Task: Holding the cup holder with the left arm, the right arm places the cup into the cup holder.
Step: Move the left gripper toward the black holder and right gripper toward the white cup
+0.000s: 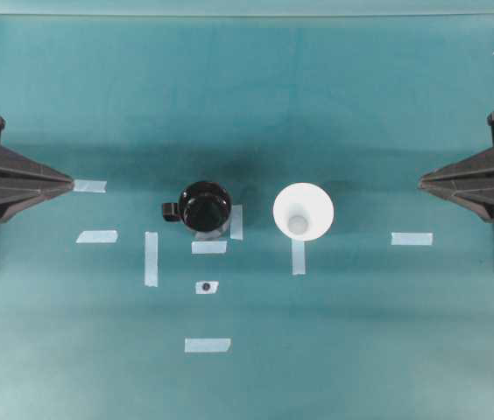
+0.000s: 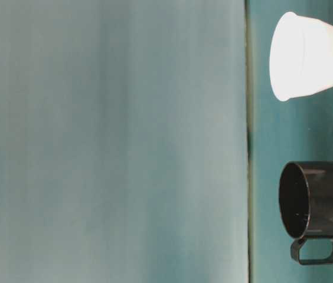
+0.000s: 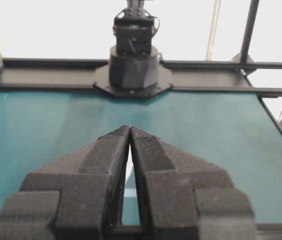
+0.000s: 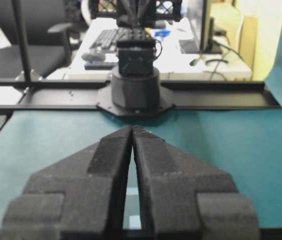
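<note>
cup (image 1: 303, 211) stands upright on the tabletop (image 1: 247, 105), wide rim up, small base down, right of centre. holder (image 1: 205, 207) sits just left of it, apart, not touching, tab handle pointing left.

left gripper (image 1: 70, 184) and right gripper (image 1: 422, 182) rest at the side edges, well apart from both things; both narrow, tips meeting, nothing held. wrist views confirm.

handling (judgement): cup looks thin and paper-like, so light, easily crushed and tippy on its small base. take it by the rim or upper wall, gentle squeeze. holder looks glossy, stiff, likely slippery; pinching its wall or the tab should steady it without blocking the mouth.

room: open cloth between each gripper and its thing; tape strips (image 1: 151, 258) lie flat, no obstacle. far half of the tabletop is bare. cup needs lift over the holder rim.
</note>
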Tool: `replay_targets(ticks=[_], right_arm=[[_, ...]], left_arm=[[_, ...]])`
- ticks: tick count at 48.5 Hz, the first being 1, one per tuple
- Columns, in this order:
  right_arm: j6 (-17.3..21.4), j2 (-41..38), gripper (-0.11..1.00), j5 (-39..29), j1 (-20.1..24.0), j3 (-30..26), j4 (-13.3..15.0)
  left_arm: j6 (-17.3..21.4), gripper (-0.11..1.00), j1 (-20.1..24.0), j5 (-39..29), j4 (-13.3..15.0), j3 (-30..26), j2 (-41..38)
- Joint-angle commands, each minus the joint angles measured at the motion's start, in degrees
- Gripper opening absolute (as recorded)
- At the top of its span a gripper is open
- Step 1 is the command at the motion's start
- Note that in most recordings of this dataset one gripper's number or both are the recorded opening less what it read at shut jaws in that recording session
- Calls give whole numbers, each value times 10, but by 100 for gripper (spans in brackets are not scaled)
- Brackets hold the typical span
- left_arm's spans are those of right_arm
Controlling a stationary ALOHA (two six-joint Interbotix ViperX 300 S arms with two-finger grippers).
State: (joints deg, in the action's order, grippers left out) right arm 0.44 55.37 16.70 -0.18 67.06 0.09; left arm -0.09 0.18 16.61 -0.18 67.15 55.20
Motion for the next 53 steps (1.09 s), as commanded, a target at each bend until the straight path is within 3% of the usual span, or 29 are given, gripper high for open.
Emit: replay_targets(ticks=[1,8,22,30,42,53], right_arm=[[1,3,16,8,4,-5,-4],[33,19,1,24,5,7,-21],[121,11,1,-6,-7,26,-23],[127,-21,1,-105,-25,-7,-23],[127,-85,1,-243,-46,-70,-23],[126,-161,1,-304,-48,-111,-17]], left_arm=[[-15,16,-1,8,-5,-7,-23],[-40,3,-1,9,-6,-13,-48],[-43,3,-2,4,-6,-48,-126],[-30,3,-1,-25,-8,-90,-185],[1,3,-1,-134,-9,-154,-240],[29,3,-1,-242,-9,-186,-274]])
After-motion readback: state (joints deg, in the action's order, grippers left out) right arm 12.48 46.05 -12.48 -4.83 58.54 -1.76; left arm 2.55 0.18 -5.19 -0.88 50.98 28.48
